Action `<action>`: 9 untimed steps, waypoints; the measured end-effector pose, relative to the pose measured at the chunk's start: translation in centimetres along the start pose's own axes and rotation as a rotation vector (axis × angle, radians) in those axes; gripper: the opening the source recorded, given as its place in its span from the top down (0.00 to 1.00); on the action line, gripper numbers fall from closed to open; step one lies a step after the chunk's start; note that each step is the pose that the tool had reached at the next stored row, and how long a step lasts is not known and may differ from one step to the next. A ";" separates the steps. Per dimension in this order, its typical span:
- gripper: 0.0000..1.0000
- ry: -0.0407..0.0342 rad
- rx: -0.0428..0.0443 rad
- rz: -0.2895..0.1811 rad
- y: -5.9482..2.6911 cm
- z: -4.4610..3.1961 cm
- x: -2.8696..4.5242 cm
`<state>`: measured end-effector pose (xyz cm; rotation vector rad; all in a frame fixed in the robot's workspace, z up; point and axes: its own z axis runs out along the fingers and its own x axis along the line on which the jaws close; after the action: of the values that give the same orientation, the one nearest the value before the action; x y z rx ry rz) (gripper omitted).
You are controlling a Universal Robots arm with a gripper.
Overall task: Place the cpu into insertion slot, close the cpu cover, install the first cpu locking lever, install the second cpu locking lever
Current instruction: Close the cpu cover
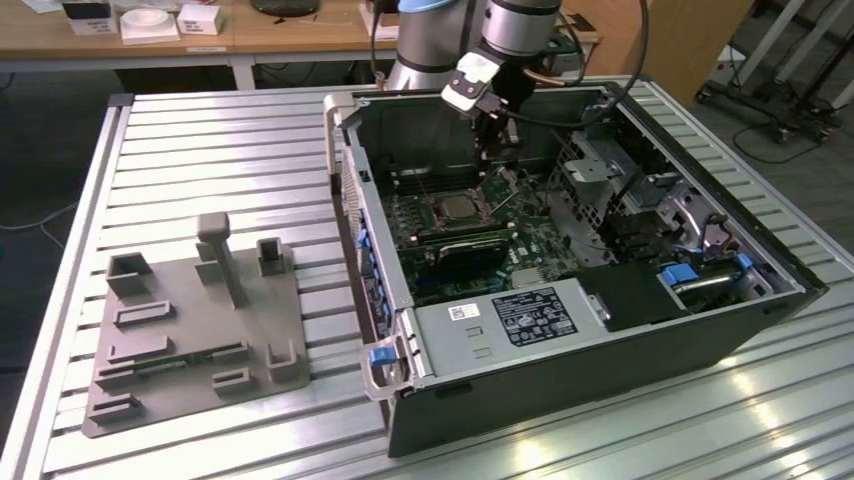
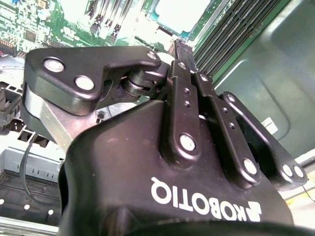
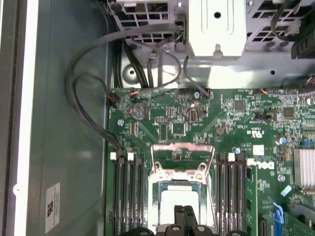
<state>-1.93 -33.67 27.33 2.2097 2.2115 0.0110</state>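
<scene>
Inside the open computer case (image 1: 747, 330), the insertion slot (image 1: 454, 210) sits on the green motherboard. In the first wrist view the cpu (image 3: 179, 196) lies in the slot and shows its pale silvery top. The silver cpu cover (image 3: 179, 173) stands open at the socket's far edge. Thin wire levers run along the socket's edges; I cannot tell whether they are latched. My gripper (image 3: 184, 212) hangs just above the cpu's near edge, its two black fingers pressed together with nothing visible between them. The second wrist view shows the same shut gripper (image 2: 177, 44) pointing at the bright cpu (image 2: 179, 12).
Long black memory slots (image 3: 128, 191) flank the socket on both sides. Black cables (image 3: 88, 113) loop over the case floor, and a metal drive cage (image 3: 216, 24) stands beyond the board. On the slatted table, a grey fixture plate (image 1: 187, 340) lies at the exterior view's left.
</scene>
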 end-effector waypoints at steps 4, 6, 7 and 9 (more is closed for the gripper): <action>0.90 0.0000 0.0000 0.000 0.83 0.02 0.00; 0.90 0.0000 0.0000 0.000 1.21 0.02 0.00; 0.90 0.0000 0.0000 0.000 1.37 0.03 0.00; 0.90 0.0000 0.0000 0.000 1.50 0.03 0.00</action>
<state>-0.43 -33.67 27.33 2.2096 2.2115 0.0111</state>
